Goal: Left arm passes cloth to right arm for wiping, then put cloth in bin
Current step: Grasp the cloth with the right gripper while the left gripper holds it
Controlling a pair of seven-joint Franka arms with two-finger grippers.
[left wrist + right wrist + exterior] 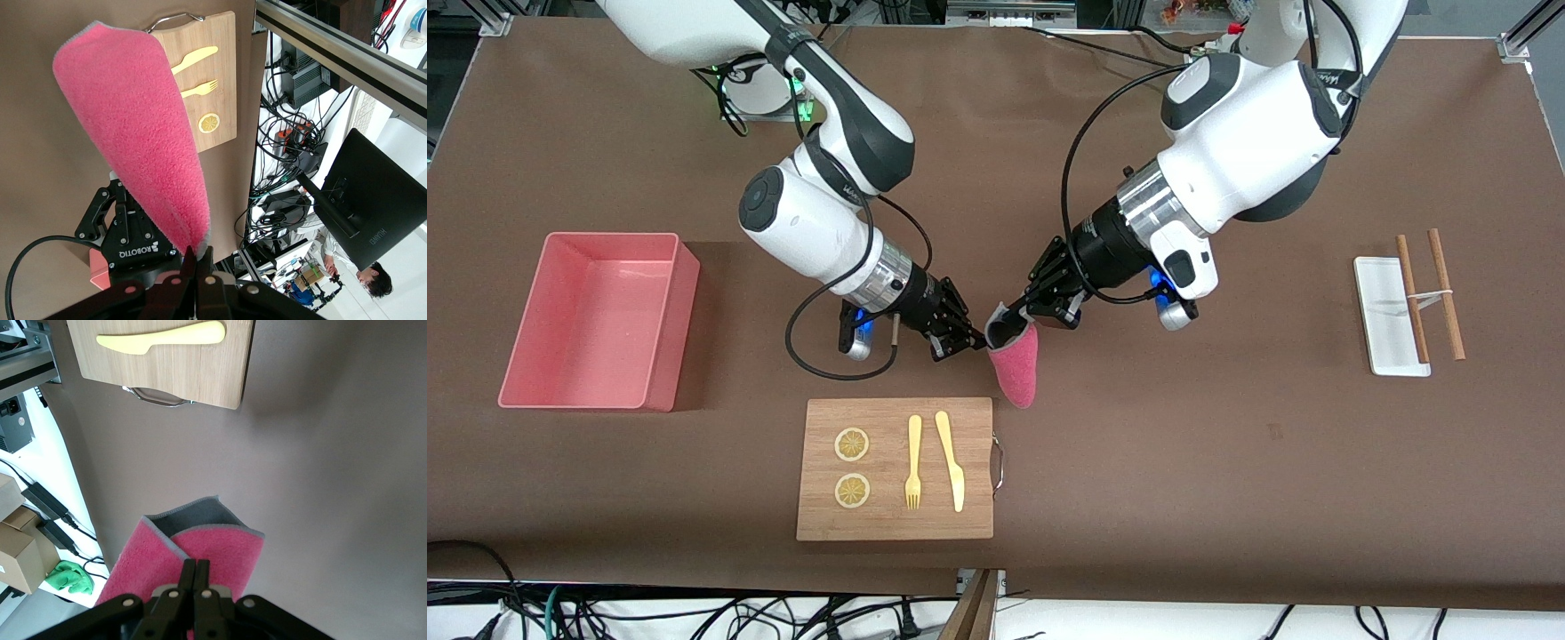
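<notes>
**Cloth hangs between two grippers above the table**

The cloth (1016, 363) hangs from the fingertips of the left gripper (1024, 313), pinched at its upper edge, and the right gripper (967, 342) pinches it from the bin's (660, 331) side. Below the fingers lies bare table (1183, 462). The cutting board (895, 516) lies nearer the front camera than both grippers, bearing the fork (913, 462) beside the knife (951, 460).

The fuzzy magenta-pink cloth (1016, 364) hangs folded above the desk, its upper edge pinched, its lower end dangling just beside a corner of the wooden cutting board. The salmon-pink bin (660, 333), a low-walled rectangular tub, sits toward the right arm's end.
</notes>
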